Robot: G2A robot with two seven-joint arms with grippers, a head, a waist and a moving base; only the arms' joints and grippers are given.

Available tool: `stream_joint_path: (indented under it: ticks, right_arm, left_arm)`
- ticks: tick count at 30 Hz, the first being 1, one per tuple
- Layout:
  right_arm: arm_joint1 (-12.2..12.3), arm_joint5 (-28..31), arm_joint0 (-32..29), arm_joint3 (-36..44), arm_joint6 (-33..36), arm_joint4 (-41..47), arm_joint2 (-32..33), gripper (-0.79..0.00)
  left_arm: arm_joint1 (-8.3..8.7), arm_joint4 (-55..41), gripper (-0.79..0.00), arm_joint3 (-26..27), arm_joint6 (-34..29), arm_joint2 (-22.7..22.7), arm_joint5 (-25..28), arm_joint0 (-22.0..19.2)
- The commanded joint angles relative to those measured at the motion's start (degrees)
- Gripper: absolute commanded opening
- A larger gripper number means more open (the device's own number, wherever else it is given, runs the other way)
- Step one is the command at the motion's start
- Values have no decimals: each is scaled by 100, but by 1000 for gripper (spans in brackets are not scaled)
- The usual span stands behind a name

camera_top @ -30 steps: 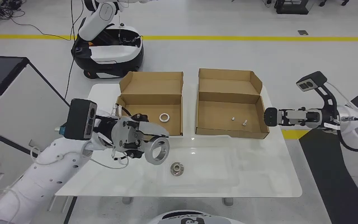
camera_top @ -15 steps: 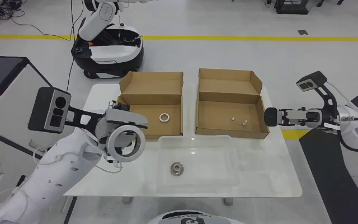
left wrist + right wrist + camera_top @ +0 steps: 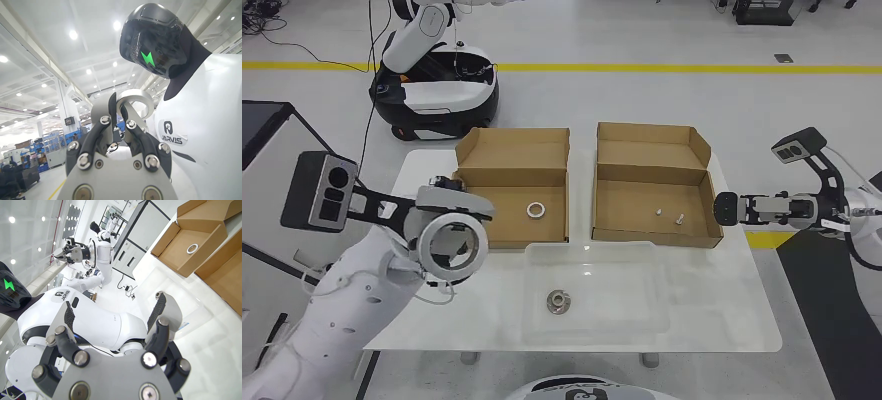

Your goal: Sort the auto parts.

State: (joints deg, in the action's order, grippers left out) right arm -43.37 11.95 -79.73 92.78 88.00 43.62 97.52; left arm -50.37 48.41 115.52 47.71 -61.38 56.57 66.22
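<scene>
My left gripper (image 3: 450, 222) is shut on the wall of a large metal ring (image 3: 423, 250), held up over the table's left edge, beside the left cardboard box (image 3: 504, 216). In the left wrist view the two pads (image 3: 112, 108) pinch the rim of the ring (image 3: 136, 93). A smaller pale ring (image 3: 536, 210) lies in that box. The right cardboard box (image 3: 627, 208) holds two small parts (image 3: 679, 216). My right gripper (image 3: 726, 209) hangs open beyond the right box's right side; its own view shows the gripper (image 3: 114, 303) with nothing between the fingers.
A clear plastic tray (image 3: 627, 292) sits in front of the two boxes with a small round metal part (image 3: 559, 300) in it. Both boxes' lid flaps stand open toward the far side. Another robot (image 3: 437, 85) stands behind the table.
The left arm carried the large ring leftward from near the tray to the table's left edge and turned it to face upward. The right arm stayed still.
</scene>
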Motion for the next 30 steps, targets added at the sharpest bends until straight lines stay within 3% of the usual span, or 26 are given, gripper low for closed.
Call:
stream_joint_path:
  ticks: [1, 9, 20, 30]
  right_arm:
    - [0, 0, 0, 0, 0, 1, 0, 0]
    - [0, 0, 0, 0, 0, 1, 0, 0]
    - [0, 0, 0, 0, 0, 1, 0, 0]
    - [0, 0, 0, 0, 0, 1, 0, 0]
  left_arm:
    - [-15, 231, -785, -104, -44, -82, 44, 59]
    - [-24, 610, -785, -254, -786, -369, -127, 355]
    - [-188, -118, -785, -60, -147, -366, 144, 513]
    - [-312, -358, -785, 10, -147, -231, 144, 443]
